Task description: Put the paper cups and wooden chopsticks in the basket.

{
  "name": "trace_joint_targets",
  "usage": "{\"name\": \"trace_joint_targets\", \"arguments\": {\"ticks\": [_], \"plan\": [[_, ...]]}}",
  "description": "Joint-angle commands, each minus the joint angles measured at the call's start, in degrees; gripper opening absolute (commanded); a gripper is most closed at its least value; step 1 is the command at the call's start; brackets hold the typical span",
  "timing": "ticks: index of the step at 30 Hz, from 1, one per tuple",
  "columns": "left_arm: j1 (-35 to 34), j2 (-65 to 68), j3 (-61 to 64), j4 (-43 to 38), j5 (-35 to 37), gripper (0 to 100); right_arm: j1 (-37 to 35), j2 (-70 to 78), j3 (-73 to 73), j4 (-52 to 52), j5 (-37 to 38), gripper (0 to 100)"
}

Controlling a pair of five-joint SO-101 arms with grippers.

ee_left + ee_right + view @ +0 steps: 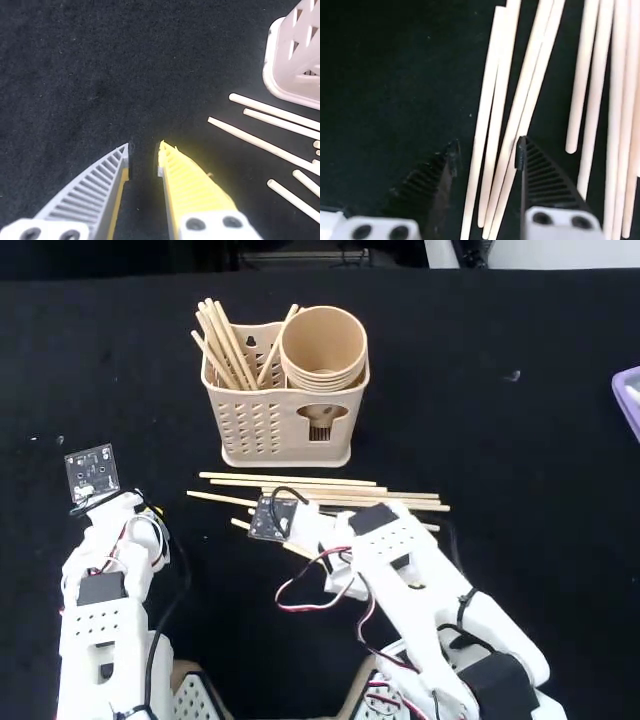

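Chopsticks lie loose beside one basket holding one cup stack.

robot test bench, lab or hobby workspace rather than lived-in room. table draped wholly in black cloth, plain backdrop. left arm and right arm side by side at near edge: white plastic shells, perforated. loose wires looping in open. bare circuit board on left wrist, similar one on right. household props staged on cloth: basket, paper cups, wooden chopsticks. purple tray at far right edge.
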Motion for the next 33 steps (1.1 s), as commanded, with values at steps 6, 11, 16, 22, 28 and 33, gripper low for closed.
{"name": "trace_joint_targets", "arguments": {"ticks": [6,11,16,22,28,33], "plan": [[-0.04,-0.7,-0.48,-0.97,-0.35,11,-0.62,2.33,0.13,-1.14,-0.09,18.7],[-0.04,-0.7,-0.48,-0.97,-0.35,11,-0.88,10.15,-1.1,-1.76,-0.09,12.1],[-0.04,-0.7,-0.48,-0.97,-0.35,11,-0.62,11.82,-5.58,0.44,-0.53,1.0],[-0.04,-0.7,-0.48,-0.97,-0.35,11,-0.62,1.98,-12.35,11.69,-0.53,1.0],[0.22,-0.7,-0.48,-0.97,-0.35,11,-0.62,-10.42,-12.7,14.68,-0.53,1.0],[0.04,-0.7,-0.48,-0.97,-0.35,11,-0.62,-16.92,-13.32,15.74,-0.88,1.0]]}}
